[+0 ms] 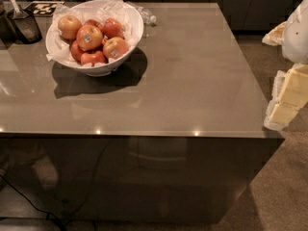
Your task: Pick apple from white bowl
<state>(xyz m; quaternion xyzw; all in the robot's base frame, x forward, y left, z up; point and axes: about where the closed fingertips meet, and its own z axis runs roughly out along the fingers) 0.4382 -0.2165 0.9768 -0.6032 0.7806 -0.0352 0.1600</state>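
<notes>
Hanging at the right edge of the view, the gripper (285, 99) sits just off the table's (202, 81) right side, near its front corner. It is spread fully open, though only pale, blocky parts of it show there. No apple is to be seen at it.

From there a long stretch of bare grey tabletop runs leftward to the white bowl (136, 19), which stands near the back left, well apart from the gripper. It is lined with crinkled paper and heaped with fruit. The apple (89, 36) lies high in the heap, left of centre, its sticker facing up. A paler apple (69, 26) touches it on the left, and a smaller stickered apple (115, 47) lies just to its front right (others crowd in below). A dark container with a scoop (23, 27) stands left of the bowl.

By my reading, the task is at its very start: the approach has not begun. The next move calls for a long reach across the table, then a descent from above onto the apple, narrow enough to miss its neighbours.
</notes>
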